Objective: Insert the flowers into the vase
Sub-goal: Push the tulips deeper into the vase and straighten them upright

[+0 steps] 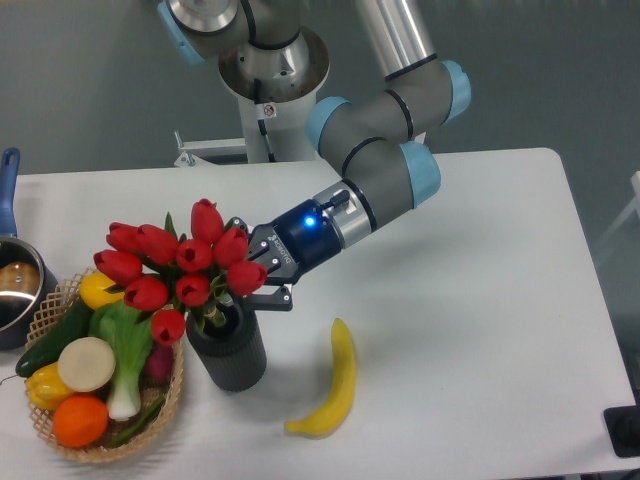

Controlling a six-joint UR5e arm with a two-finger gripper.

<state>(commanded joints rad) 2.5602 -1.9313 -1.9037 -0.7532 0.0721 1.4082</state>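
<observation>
The flowers [180,265], a bunch of red tulip buds with dark green leaves, stand over the vase [228,350], a short dark grey cylinder on the white table. Their stems run down into the vase's round hole. My gripper [243,290] comes in from the right, just above the vase's rim, and is shut on the flowers' stems below the buds. The buds lean left, over the basket's edge. The stem ends inside the vase are hidden.
A woven basket [170,400] of vegetables and fruit touches the vase's left side. A yellow banana [335,385] lies right of the vase. A pot with a blue handle [12,275] sits at the left edge. The arm's base [270,70] stands behind.
</observation>
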